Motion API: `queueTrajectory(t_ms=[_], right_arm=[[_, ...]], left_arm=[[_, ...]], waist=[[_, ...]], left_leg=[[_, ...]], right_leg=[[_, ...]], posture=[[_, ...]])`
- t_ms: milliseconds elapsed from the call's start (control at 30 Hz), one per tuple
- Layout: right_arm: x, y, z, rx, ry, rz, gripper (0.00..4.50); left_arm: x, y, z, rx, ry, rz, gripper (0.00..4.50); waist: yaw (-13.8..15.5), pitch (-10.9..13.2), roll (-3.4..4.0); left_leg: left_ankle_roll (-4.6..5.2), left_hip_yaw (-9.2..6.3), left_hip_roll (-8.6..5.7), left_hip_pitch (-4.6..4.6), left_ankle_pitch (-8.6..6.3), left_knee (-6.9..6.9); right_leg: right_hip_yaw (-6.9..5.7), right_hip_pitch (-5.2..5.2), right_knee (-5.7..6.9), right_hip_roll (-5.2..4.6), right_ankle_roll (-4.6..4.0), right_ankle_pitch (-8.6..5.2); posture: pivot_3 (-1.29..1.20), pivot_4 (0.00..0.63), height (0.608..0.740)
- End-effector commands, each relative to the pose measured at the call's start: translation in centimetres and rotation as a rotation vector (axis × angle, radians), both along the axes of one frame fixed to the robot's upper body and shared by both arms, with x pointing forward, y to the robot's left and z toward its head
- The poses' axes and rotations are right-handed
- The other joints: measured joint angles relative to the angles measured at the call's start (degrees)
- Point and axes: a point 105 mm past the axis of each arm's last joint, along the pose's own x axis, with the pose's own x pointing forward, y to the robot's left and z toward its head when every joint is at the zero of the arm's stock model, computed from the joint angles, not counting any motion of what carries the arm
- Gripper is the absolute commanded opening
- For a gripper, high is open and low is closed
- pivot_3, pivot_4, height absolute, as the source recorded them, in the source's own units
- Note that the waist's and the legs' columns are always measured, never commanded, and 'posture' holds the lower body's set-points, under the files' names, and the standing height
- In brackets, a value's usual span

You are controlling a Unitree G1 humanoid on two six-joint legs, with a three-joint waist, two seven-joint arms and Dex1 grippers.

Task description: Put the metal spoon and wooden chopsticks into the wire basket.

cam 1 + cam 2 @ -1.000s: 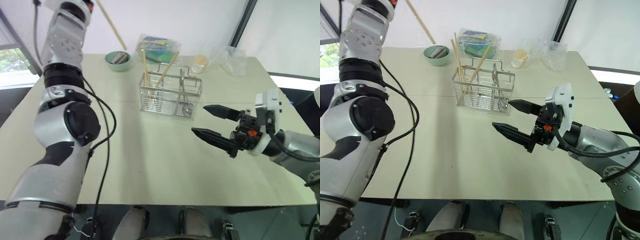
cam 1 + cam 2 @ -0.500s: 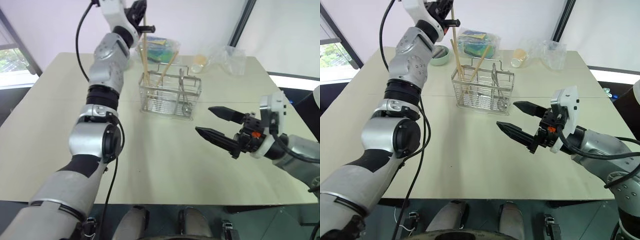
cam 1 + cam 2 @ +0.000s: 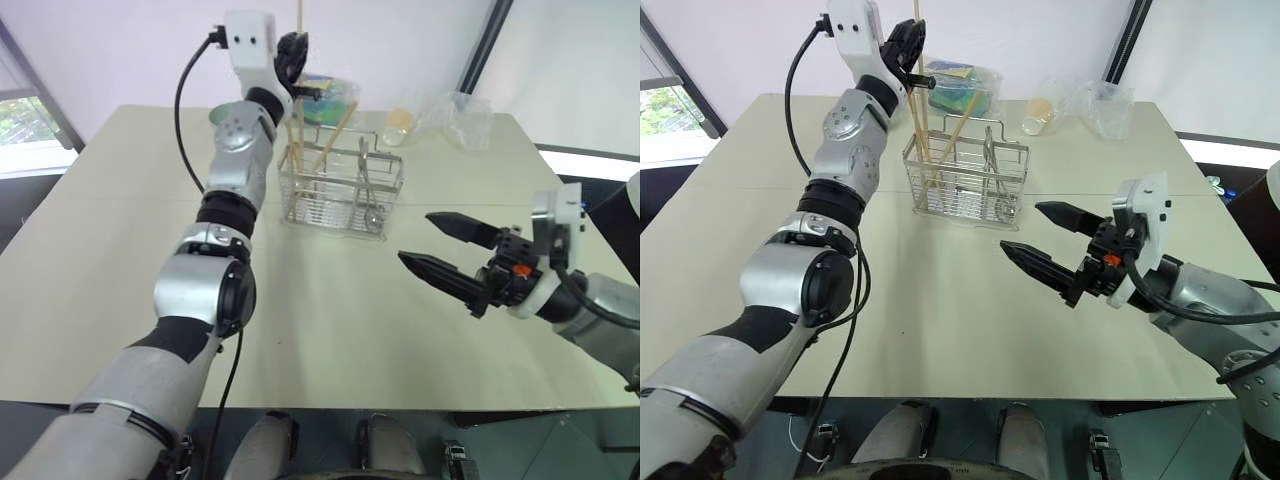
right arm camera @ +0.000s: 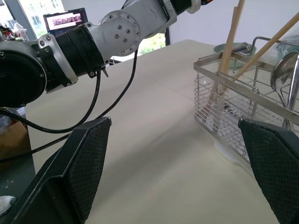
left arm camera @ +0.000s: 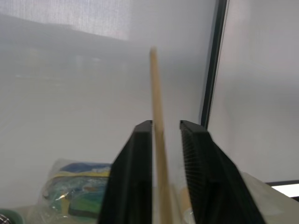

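Observation:
The wire basket point(image 3: 340, 192) stands on the table's far middle. Two wooden chopsticks point(image 3: 330, 135) lean inside its left part. The metal spoon point(image 4: 281, 71) stands in its right part. A third chopstick point(image 5: 155, 84) stands upright over the basket's left compartment, its lower end down among the others. My left gripper point(image 3: 295, 60) is raised above the basket with that chopstick between its fingers point(image 5: 201, 163). The fingers stand slightly apart, with a gap beside the stick. My right gripper point(image 3: 414, 237) hovers open and empty over the table, right of the basket and nearer to me.
A small green bowl point(image 3: 218, 115) sits behind my left arm at the far left. A plastic bag of packets point(image 3: 325, 88), a cup point(image 3: 398, 125) and crumpled clear plastic point(image 3: 455, 112) lie along the table's far edge.
My left arm swung right from the far left to above the basket. The chopstick went from slanted to upright with its end in the basket, and the left fingers parted. The right gripper stayed put.

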Motion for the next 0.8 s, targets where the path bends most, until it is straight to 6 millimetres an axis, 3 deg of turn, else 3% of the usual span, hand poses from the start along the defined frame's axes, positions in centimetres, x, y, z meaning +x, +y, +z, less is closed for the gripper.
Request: queueTrajectory(t_ms=[33, 100, 133, 300, 467, 633, 800], right_arm=[[-0.5, 0.3, 1.2, -0.001, -0.059, 0.016, 4.50], [-0.4, 0.3, 1.2, -0.006, -0.061, 0.017, 4.50], [-0.3, 0.2, 1.2, -0.013, -0.063, 0.016, 4.50], [0.3, -0.5, 1.5, -0.059, -0.080, 0.008, 4.50], [1.5, -2.4, 2.0, -0.145, -0.106, -0.023, 4.50], [3.0, -4.3, 1.6, -0.234, -0.109, -0.058, 4.50], [4.7, -5.0, 1.2, -0.276, -0.119, -0.082, 4.50]], left_arm=[[-0.5, -0.1, 1.6, -0.026, -0.055, -0.008, 3.01], [-0.5, 0.0, 1.6, -0.034, -0.049, -0.012, 4.11], [-0.5, 0.2, 1.6, -0.041, -0.044, -0.013, 4.42], [-1.5, 1.9, 2.9, 0.013, -0.043, -0.065, 4.42], [-4.8, 6.7, 3.0, 0.352, -0.033, -0.145, 4.42], [-9.5, 11.5, -0.7, 0.780, 0.035, -0.184, 4.42], [-12.6, 14.5, -2.3, 0.878, 0.153, -0.183, 4.42]], waist=[[0.0, 0.0, 0.00], [0.0, 0.0, 0.00], [0.0, 0.0, 0.00], [-0.3, 0.0, 0.04], [-2.2, 0.1, 0.19], [-2.9, 0.1, 0.40], [-1.8, 0.2, 0.46]], left_leg=[[0.00, 0.00, 0.00, 0.00, 0.00, 0.00], [0.00, 0.00, 0.00, 0.00, 0.00, 0.00], [0.00, 0.00, 0.00, 0.00, 0.00, 0.00], [0.00, 0.00, 0.01, 0.03, 0.00, 0.00], [0.00, -0.01, 0.05, 0.02, 0.01, -0.05], [-0.01, 0.00, 0.05, 0.08, 0.00, -0.07], [-0.01, -0.08, 0.04, 0.09, 0.00, -0.01]], right_leg=[[0.00, 0.00, 0.00, 0.00, 0.00, 0.00], [0.00, 0.00, 0.01, 0.01, 0.00, 0.00], [0.00, 0.00, 0.01, 0.01, 0.00, 0.00], [0.00, 0.00, 0.02, 0.03, 0.01, 0.01], [0.01, -0.11, 0.09, 0.09, 0.00, 0.00], [0.04, -0.05, 0.07, 0.03, -0.03, -0.01], [0.02, 0.05, 0.00, 0.04, -0.27, -0.03]], posture=[[0.00, 0.150, 0.643], [0.00, 0.150, 0.643], [0.00, 0.150, 0.643], [0.00, 0.150, 0.643], [0.00, 0.150, 0.643], [0.00, 0.150, 0.643], [0.00, 0.150, 0.643]])
